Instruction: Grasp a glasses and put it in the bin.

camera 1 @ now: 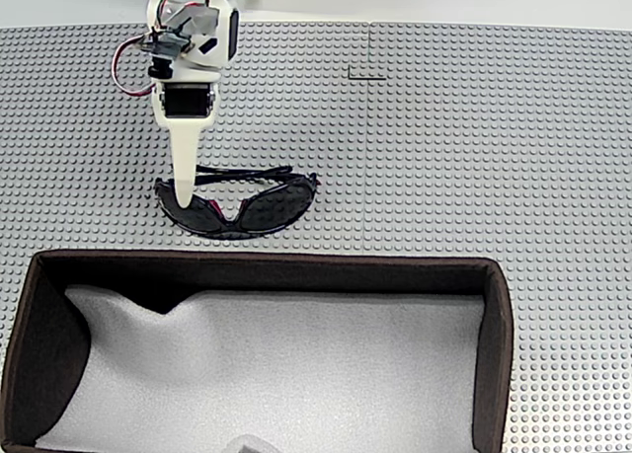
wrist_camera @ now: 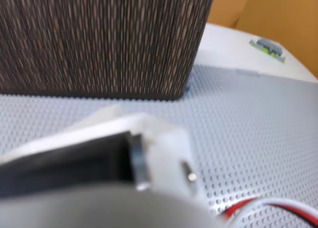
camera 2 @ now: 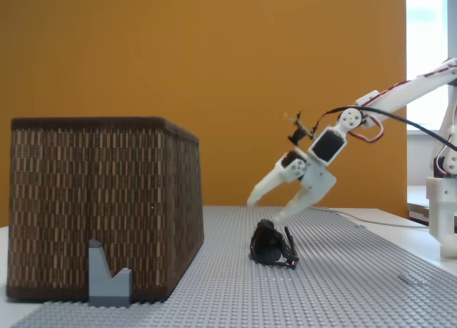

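The glasses (camera 1: 259, 206) lie on the grey studded plate just behind the bin's far wall, lenses toward the bin, thin arms folded behind. In a fixed view from the side the glasses (camera 2: 271, 246) are a small dark shape. My gripper (camera 1: 184, 191) reaches down over their left end in a fixed view from above. From the side my gripper (camera 2: 265, 208) is open: the lower finger's tip rests at the top of the glasses, and the upper finger stands free in the air. The bin (camera 1: 499, 354) has dark brown walls and rumpled white lining; its woven wall (wrist_camera: 99, 39) shows in the wrist view.
A small grey block (camera 2: 108, 276) stands against the bin's near side. The studded plate (camera 1: 474, 147) stretches wide to the right of the glasses. A short dark L-shaped mark (camera 1: 366, 75) sits at the back. A grey-green piece (wrist_camera: 268, 46) lies beyond the plate.
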Tool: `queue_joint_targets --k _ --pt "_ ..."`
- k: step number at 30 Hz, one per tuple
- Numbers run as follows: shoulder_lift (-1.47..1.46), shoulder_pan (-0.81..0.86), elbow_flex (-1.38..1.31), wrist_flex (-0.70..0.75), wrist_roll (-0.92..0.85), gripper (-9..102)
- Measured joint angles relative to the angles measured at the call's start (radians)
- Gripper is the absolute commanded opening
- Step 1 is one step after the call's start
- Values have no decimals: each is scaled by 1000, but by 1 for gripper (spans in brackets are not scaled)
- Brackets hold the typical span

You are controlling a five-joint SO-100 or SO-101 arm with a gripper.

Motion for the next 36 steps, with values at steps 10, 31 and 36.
queue_joint_targets --k 10,31,36 --pt "-146 0 -28 -20 -25 8" --pt "261 -49 -147 -28 -37 -1" --pt "308 -74 -287 -44 -44 -1"
